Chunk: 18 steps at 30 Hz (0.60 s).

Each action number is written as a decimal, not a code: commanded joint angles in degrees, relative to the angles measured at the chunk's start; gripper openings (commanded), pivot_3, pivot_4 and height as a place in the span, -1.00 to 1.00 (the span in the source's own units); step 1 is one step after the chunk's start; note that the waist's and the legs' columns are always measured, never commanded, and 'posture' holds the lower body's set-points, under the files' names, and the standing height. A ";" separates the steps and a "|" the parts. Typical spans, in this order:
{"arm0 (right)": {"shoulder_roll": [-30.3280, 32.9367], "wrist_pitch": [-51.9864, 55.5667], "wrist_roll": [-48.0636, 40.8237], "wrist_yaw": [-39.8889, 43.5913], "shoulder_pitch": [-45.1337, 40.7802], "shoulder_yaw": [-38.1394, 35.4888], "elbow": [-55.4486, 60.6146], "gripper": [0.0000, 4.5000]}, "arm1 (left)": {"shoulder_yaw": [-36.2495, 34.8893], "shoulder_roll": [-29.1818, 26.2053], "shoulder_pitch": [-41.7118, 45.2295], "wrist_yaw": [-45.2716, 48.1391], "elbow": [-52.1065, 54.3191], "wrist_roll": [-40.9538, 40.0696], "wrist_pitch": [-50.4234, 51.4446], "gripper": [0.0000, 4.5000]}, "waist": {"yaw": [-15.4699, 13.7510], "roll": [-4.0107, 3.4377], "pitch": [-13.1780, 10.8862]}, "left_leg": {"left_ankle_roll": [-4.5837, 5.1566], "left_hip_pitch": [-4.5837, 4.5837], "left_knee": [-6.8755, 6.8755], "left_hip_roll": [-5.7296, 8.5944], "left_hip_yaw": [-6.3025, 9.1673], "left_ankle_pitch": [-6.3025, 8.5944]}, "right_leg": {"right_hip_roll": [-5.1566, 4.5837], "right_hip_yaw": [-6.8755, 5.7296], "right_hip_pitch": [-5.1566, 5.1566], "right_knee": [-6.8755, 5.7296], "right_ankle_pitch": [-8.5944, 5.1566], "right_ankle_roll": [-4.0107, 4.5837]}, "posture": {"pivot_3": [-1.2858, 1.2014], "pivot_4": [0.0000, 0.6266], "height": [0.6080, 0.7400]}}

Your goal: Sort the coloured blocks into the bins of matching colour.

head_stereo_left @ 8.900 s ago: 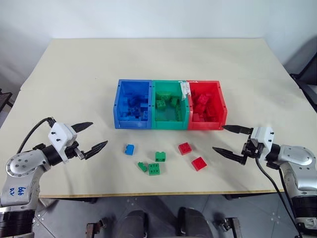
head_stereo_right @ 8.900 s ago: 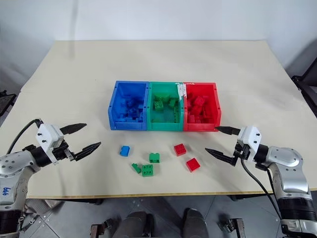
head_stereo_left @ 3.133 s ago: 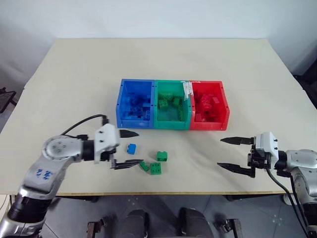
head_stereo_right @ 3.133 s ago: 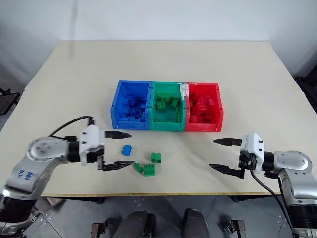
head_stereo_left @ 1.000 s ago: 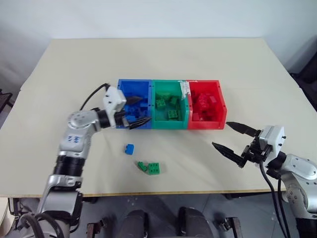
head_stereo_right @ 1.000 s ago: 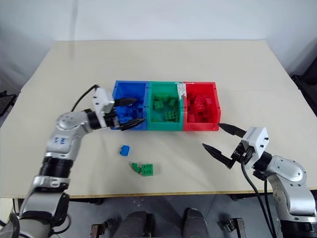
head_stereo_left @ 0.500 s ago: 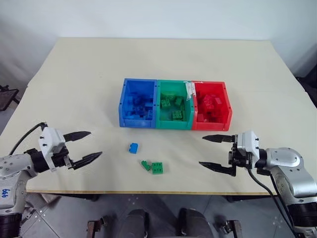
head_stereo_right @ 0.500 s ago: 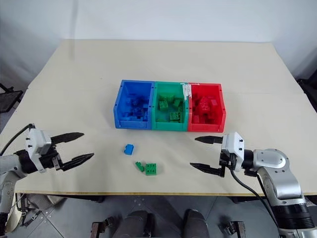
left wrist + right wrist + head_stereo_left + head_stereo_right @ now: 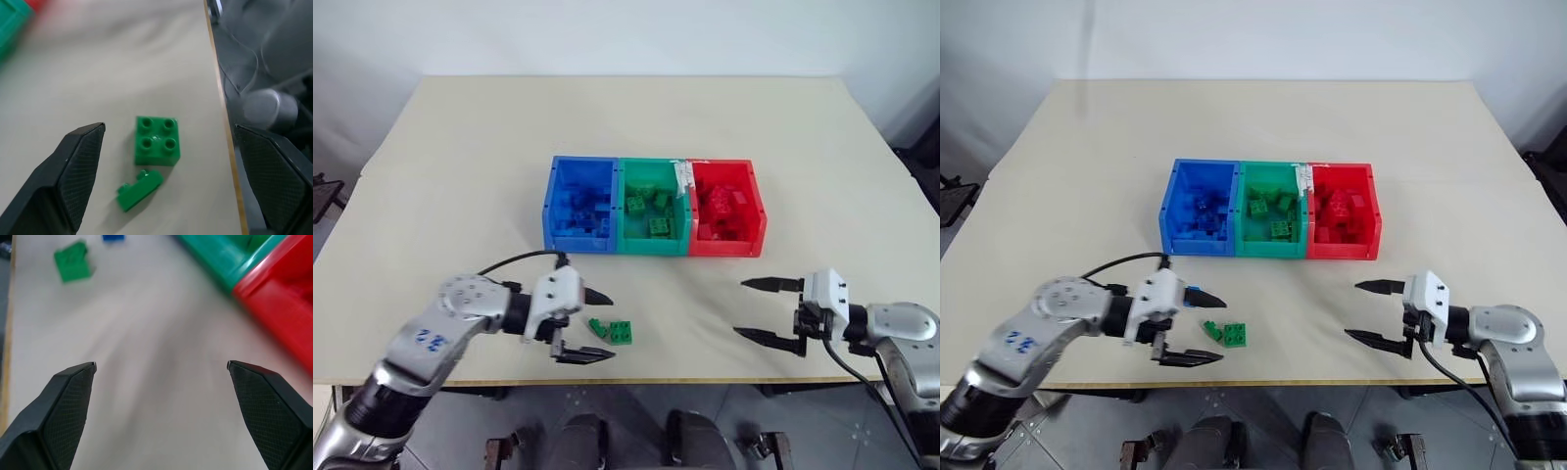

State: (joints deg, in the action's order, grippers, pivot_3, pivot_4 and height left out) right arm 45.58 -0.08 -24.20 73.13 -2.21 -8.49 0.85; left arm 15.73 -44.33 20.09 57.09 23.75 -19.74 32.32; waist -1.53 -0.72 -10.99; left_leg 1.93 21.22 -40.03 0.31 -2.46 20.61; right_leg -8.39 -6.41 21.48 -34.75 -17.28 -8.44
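Left claw (image 9: pixel 592 324) swung in from the counter's (image 9: pixel 460 166) left edge, now wide open, framing the two green blocks (image 9: pixel 615 330) left of them. Blue block (image 9: pixel 113 237) hidden behind its upper finger. Right claw (image 9: pixel 768 310) open, empty. Bins (image 9: pixel 654 206) beyond. Green pick next, probably.

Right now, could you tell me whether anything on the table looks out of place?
Two green blocks, a square one and a smaller piece, lie loose on the table before the open left gripper, outside the green bin.
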 commanded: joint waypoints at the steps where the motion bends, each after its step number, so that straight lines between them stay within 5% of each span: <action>1: 1.44 -0.02 -1.78 -0.46 3.48 -3.86 4.50 1.00 | 4.34 1.87 2.18 -2.11 -0.13 4.67 0.90 0.99 | -0.04 0.00 0.00 | 0.00 0.00 0.00 0.01 0.00 0.00 | -0.01 0.02 0.00 0.00 0.00 0.00 | 0.03 -0.52 1.00; 7: 0.68 -0.45 -2.31 -1.78 9.26 -5.97 9.90 1.00 | 7.96 4.24 3.84 -2.77 -2.83 8.85 0.84 0.99 | 0.06 0.00 0.00 | 0.00 -0.01 0.00 -0.01 0.00 0.00 | 0.01 0.04 -0.01 0.00 0.00 0.00 | 0.03 -0.52 1.00; 10: 0.20 -0.61 -3.31 -1.51 10.31 -5.35 12.46 1.00 | 8.76 3.91 4.07 -1.90 -3.29 9.67 0.94 0.75 | 0.07 0.00 0.00 | -0.01 -0.04 0.00 -0.04 0.00 -0.01 | 0.02 0.04 -0.01 0.00 0.00 0.00 | 0.03 -0.52 1.00; 18: -0.86 -2.06 -4.33 -0.08 9.97 -4.09 13.10 1.00 | 7.47 4.57 4.03 -0.43 -4.13 9.81 -0.80 -0.34 | -0.11 0.01 0.00 | 0.00 -0.03 -0.03 0.00 0.02 -0.01 | 0.00 0.08 -0.03 0.00 0.00 0.00 | 0.03 -0.52 1.00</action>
State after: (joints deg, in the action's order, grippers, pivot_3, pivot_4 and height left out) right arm 45.01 -1.51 -27.20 72.98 7.92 -11.84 13.23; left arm 23.56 -40.11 24.14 55.92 19.45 -9.86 32.77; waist -1.64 -0.71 -10.99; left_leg 1.93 21.19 -40.06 0.31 -2.44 20.60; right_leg -8.40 -6.32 21.45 -34.75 -17.28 -8.45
